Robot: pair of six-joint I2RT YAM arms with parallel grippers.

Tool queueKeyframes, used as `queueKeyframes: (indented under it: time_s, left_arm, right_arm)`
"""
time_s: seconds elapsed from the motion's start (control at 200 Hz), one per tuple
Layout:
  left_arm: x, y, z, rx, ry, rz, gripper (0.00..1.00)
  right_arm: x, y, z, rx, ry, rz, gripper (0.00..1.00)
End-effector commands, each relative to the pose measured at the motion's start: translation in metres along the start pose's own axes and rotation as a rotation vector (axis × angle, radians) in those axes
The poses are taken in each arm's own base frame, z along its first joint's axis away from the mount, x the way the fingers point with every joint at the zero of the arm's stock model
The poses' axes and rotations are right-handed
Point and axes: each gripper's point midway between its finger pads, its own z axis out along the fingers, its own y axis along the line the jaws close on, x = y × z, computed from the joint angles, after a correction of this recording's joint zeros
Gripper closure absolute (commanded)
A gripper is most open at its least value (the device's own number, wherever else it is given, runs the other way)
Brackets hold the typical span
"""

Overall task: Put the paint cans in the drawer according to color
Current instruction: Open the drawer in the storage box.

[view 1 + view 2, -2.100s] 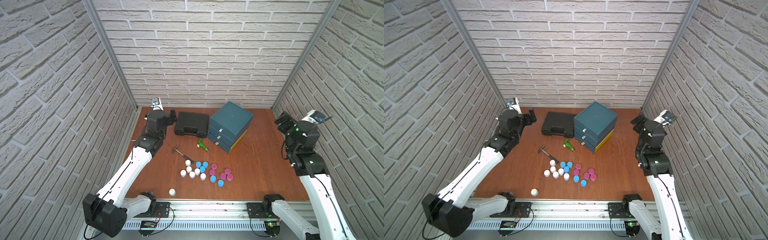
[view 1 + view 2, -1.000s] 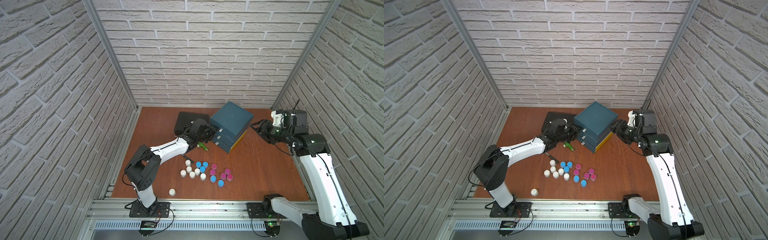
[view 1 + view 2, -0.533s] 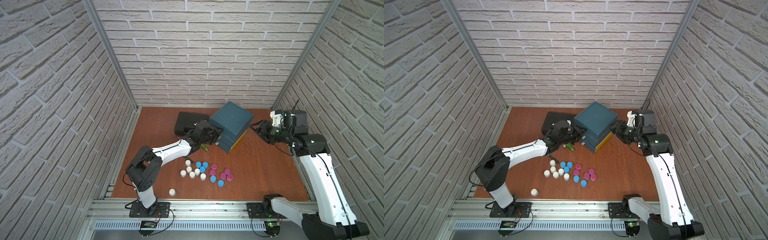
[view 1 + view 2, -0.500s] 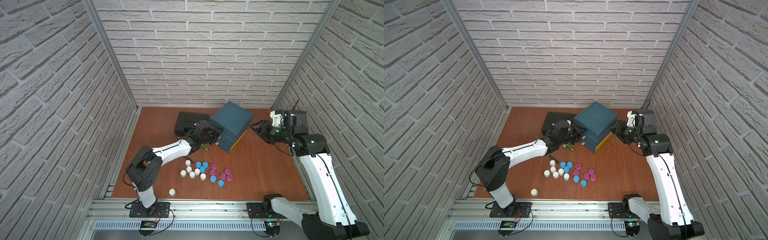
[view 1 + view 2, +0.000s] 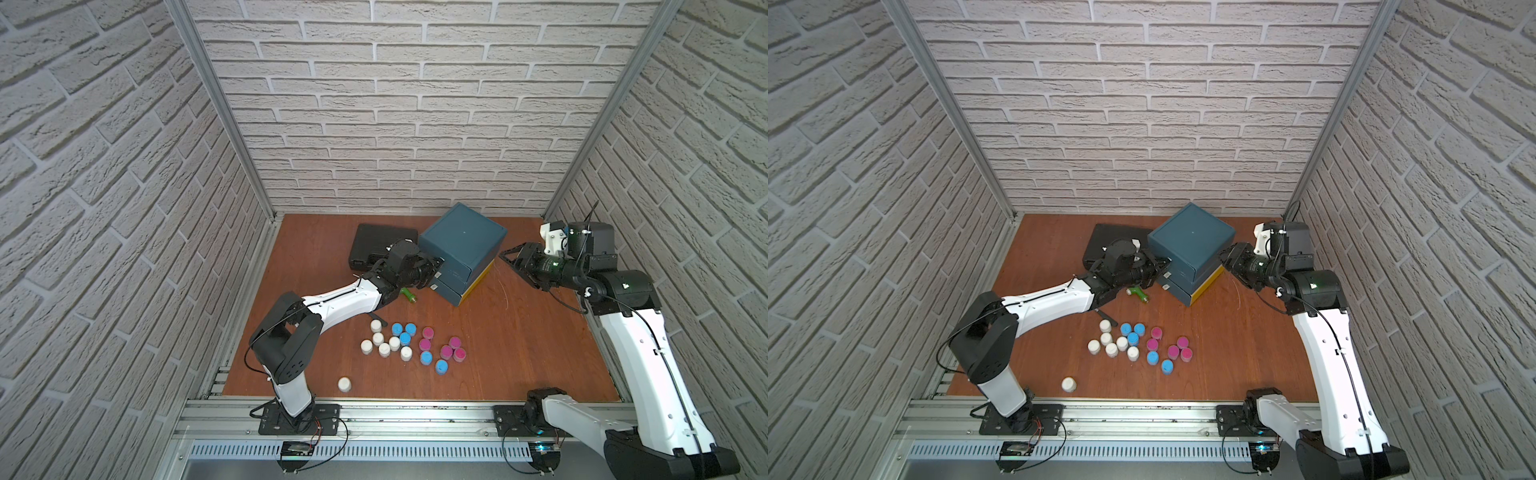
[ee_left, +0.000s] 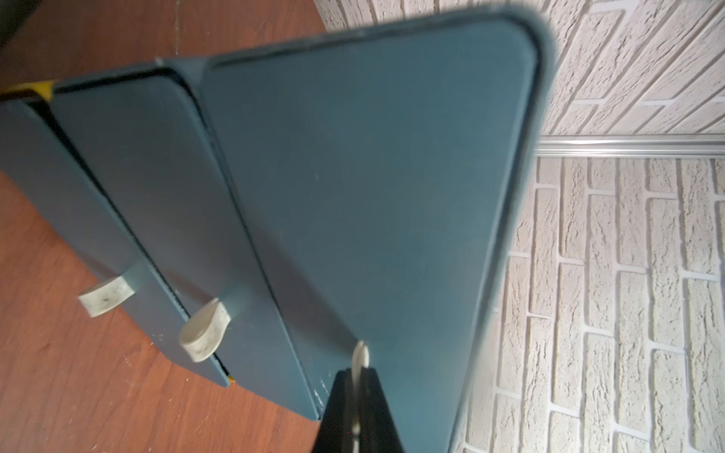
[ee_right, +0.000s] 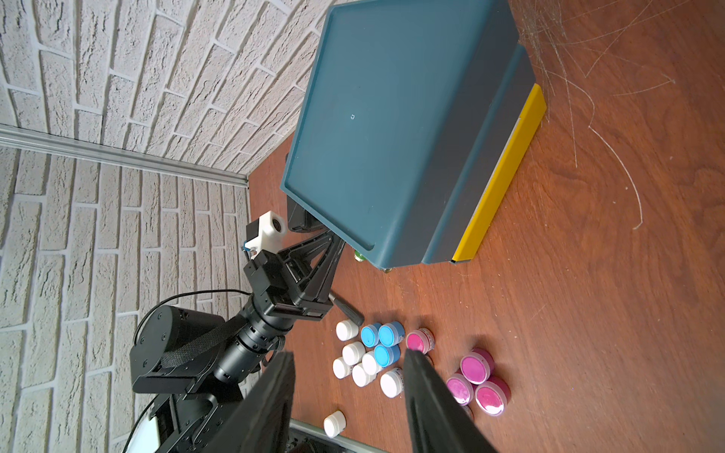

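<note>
Front edge, 7 o'clock: lone white can (image 5: 344,384). Mid-table: cans (image 5: 409,347) clustered, white, blue and magenta, several touching. Likely light, stiff, smooth; grip across the sides, one at a time. Open board at 3 o'clock. Drawers (image 5: 461,241) at 12 o'clock, all shut. Left gripper (image 5: 433,268) clenched on top tab (image 6: 361,353). Right gripper (image 5: 509,261) at 2 o'clock, jaws apart, empty.

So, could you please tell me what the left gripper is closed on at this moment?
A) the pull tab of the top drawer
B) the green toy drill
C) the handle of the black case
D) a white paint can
A: in the left wrist view the left gripper is pinched shut on the white tab that sticks out of the top drawer.
</note>
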Motion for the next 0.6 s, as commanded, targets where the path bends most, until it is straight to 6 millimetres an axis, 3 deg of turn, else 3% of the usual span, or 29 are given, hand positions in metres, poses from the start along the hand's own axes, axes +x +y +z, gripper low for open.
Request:
queueKeyframes:
  time_s: [0.0, 0.305, 0.45, 0.595]
  left_arm:
    - [0.005, 0.01, -0.023, -0.043, -0.002, 0.033, 1.0]
    - [0.037, 0.042, -0.074, -0.132, 0.068, 0.052, 1.0]
    - [0.039, 0.052, -0.097, -0.161, 0.058, 0.057, 1.0]
    - [0.04, 0.054, -0.106, -0.169, 0.054, 0.064, 1.0]
  right_arm:
    - [0.004, 0.001, -0.003, -0.012, -0.006, -0.035, 0.5]
    - [0.015, -0.008, -0.002, 0.011, 0.021, -0.033, 0.52]
    - [0.021, -0.011, -0.001, 0.022, 0.034, -0.041, 0.52]
    - [0.028, -0.014, -0.002, 0.041, 0.048, -0.063, 0.53]
